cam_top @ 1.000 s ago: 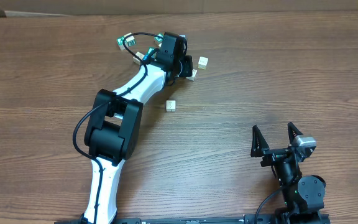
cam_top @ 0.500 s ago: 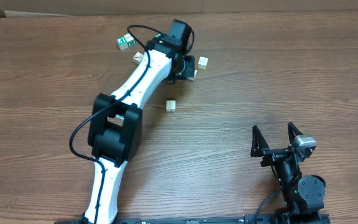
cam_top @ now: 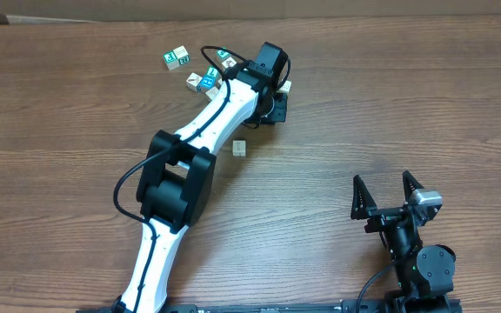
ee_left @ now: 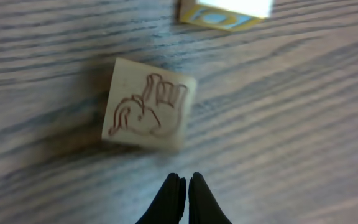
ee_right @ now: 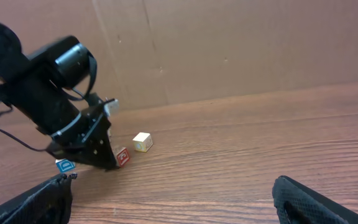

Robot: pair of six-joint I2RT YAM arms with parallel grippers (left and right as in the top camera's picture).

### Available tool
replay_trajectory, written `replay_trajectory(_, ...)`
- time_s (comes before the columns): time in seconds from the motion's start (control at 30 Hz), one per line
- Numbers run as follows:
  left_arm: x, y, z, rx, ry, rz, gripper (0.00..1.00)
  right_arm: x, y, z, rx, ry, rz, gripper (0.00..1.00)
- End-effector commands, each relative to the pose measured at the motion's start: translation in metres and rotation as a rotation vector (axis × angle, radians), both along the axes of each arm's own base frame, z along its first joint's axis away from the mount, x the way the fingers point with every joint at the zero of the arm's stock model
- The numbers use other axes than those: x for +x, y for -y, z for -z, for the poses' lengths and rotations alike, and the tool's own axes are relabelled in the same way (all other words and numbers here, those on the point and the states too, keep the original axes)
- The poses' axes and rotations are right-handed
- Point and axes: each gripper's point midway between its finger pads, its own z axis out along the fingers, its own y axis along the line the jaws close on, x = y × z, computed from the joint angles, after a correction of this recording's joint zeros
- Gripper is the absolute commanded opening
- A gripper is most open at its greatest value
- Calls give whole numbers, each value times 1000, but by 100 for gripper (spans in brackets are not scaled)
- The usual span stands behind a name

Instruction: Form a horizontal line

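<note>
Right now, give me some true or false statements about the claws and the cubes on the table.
The left claw is shut on nothing. True.
The right claw grips a cube. False: it stands open and empty.
The wooden cube ahead of the left claw shows a brown line drawing. True.
The lone pale cube touches the teal-and-white cubes. False: it lies apart from them, on bare wood.

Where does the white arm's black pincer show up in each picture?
Overhead: left gripper, shut, upper middle.
Left wrist: bottom centre, tips together just below an elephant-marked cube.
Right wrist: left of centre, pointing down.
Shared landmark: the wood-grain table.
</note>
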Motion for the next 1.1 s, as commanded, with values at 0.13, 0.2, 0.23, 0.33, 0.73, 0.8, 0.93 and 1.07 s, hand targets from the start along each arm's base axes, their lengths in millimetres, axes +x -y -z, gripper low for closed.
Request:
replay_trajectory(0.13,28,-5,29,38,88,-32,4,0,2,2,-4,4,10,100)
replay_trajectory(0.2,47,-10,20,30,157,-59,4,0,2,2,-4,4,10,100)
replay_trajectory(0.23,55,-14,16,29,179,-73,4,0,2,2,-4,4,10,100)
replay_trajectory(0.33,73,-27,6,15,218,-112,4,0,2,2,-4,4,10,100)
replay_trajectory(0.73,89,-47,-87,-67,248,-116,4,0,2,2,-4,4,10,100)
replay_trajectory(0.8,90,-43,-119,-102,282,-109,4,0,2,2,-4,4,10,100)
replay_trajectory(0.93,88,-42,-192,-159,390,-106,4,0,2,2,-4,4,10,100)
replay_trajectory(1.07,79,-47,-257,-205,502,-109,4,0,2,2,-4,4,10,100)
